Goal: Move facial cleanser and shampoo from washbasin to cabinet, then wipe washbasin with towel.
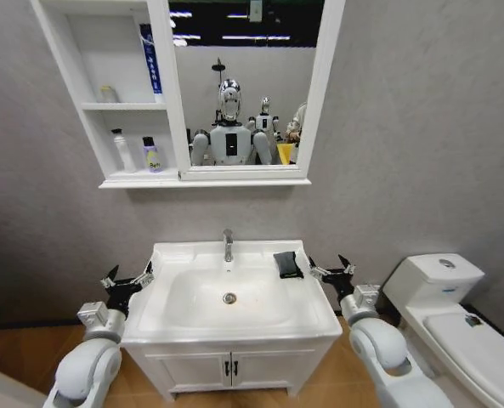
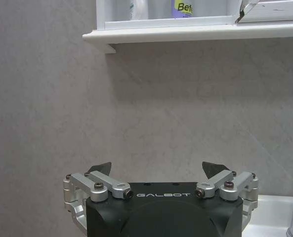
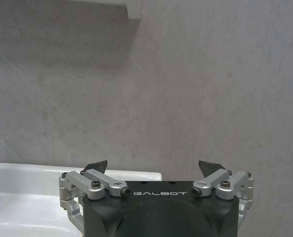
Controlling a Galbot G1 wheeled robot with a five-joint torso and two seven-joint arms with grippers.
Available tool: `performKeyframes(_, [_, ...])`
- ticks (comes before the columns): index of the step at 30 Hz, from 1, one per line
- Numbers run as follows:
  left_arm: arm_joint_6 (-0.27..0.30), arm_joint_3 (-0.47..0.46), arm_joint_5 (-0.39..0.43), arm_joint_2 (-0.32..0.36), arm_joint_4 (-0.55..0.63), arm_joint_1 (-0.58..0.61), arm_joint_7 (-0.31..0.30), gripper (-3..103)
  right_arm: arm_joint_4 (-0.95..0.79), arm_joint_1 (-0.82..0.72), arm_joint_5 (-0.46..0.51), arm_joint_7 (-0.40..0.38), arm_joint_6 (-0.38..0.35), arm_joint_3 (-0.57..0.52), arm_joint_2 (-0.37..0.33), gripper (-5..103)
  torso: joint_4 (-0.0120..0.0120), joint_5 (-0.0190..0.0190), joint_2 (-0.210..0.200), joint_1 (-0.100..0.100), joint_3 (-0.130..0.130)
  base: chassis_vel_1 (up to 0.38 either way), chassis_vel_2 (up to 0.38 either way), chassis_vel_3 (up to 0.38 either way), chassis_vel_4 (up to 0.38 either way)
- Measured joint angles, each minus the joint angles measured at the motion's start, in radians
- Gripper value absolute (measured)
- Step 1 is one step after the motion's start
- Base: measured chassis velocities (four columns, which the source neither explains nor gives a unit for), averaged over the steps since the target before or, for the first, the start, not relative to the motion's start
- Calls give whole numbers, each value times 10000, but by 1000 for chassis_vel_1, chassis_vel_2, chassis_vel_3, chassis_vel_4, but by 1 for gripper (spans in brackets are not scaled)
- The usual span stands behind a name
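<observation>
The white washbasin with its chrome tap stands in front of me, and the dark towel lies folded on its back right rim. The cabinet hangs above. On its lowest open shelf stand a white bottle and a small bottle with a purple and yellow label; I cannot tell which is the cleanser and which the shampoo. My left gripper hovers open by the basin's left edge. My right gripper is open just right of the towel. Both are empty.
A white toilet stands close on the right, near my right arm. The two-door vanity cupboard sits under the basin. A small jar and a blue tube occupy the upper shelves. The grey wall lies just beyond both grippers.
</observation>
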State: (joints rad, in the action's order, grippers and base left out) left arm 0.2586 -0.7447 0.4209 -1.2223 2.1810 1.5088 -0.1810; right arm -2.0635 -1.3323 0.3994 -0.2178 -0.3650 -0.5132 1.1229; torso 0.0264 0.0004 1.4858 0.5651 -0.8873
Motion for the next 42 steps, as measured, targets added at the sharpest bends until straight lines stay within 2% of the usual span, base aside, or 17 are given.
performKeyframes(1, [-10, 38, 32, 37, 54, 71, -124, 100, 137, 252, 223, -276, -289, 237, -122, 100, 3, -8, 1, -7, 2, 0, 0, 0, 0])
performKeyframes(5, [-61, 80, 206, 160, 148, 212, -325, 100, 203, 575, 410, -488, -538, 503, -257, 100, 0, -5, 4, -15, 3, -7, 9, -16, -8])
performKeyframes(8, [-211, 122, 454, 360, 220, 396, -549, 100, 380, 1031, 822, -943, -907, 817, -472, 100, -2, -6, 11, -26, 7, 67, -34, -41, 27])
performKeyframes(10, [-314, 116, 619, 486, 244, 518, -749, 100, 698, 1539, 1033, -1063, -1380, 985, -733, 100, 0, -2, 11, -25, 6, 34, -20, -23, 24])
performKeyframes(11, [-331, 72, 696, 551, 280, 618, -895, 100, 873, 1966, 1291, -1152, -1900, 1100, -972, 100, 0, -5, 11, -25, 7, 0, 0, 0, 0])
performKeyframes(12, [-331, 72, 696, 551, 280, 618, -895, 100, 873, 1966, 1291, -1152, -1900, 1100, -972, 100, 0, -5, 11, -25, 7, 0, 0, 0, 0])
performKeyframes(13, [-331, 4, 729, 568, 310, 697, -962, 100, 947, 2277, 1638, -1281, -2457, 1174, -1128, 100, 0, -5, 10, -23, 6, 0, 0, 0, 0])
performKeyframes(14, [-331, 4, 729, 568, 310, 697, -962, 100, 947, 2277, 1638, -1281, -2457, 1174, -1128, 100, 0, -5, 10, -23, 6, 0, 0, 0, 0])
performKeyframes(15, [-331, -67, 725, 578, 329, 762, -989, 100, 998, 2528, 2041, -1423, -2975, 1223, -1221, 100, 0, -5, 9, -19, 5, 0, 0, 0, 0])
performKeyframes(16, [-331, -189, 634, 587, 358, 876, -986, 100, 1119, 2887, 2968, -1706, -3551, 1333, -1327, 100, 0, -6, 8, -15, 4, 0, 0, 0, 0])
performKeyframes(17, [-331, -189, 634, 587, 358, 876, -986, 100, 1119, 2887, 2968, -1706, -3551, 1333, -1327, 100, 0, -6, 8, -15, 4, 0, 0, 0, 0])
performKeyframes(19, [-331, -273, 524, 566, 383, 952, -960, 100, 1608, 3365, 3879, -2161, -3776, 1746, -1370, 100, -1, -4, 8, -14, 4, 0, 0, 0, 0])
performKeyframes(22, [-331, -284, 461, 505, 388, 940, -918, 100, 2120, 3785, 4017, -2341, -3806, 2192, -1214, 100, 0, -4, 7, -14, 4, 0, 0, 0, 0])
performKeyframes(26, [-340, -211, 421, 423, 389, 824, -901, 100, 3013, 4426, 3584, -2460, -3806, 2841, -738, 100, 0, -5, 7, -15, 4, 0, 0, 0, 0])
performKeyframes(30, [-346, -185, 417, 383, 441, 749, -894, 100, 4165, 5184, 2971, -2245, -3787, 3416, -281, 100, -1, -5, 7, -14, 3, 0, 0, 0, 0])
performKeyframes(42, [-358, -167, 382, 246, 574, 698, -886, 100, 6135, 6556, 2729, -2155, -3738, 4186, 468, 100, -1, -4, 7, -14, 3, 0, 0, 0, 0])
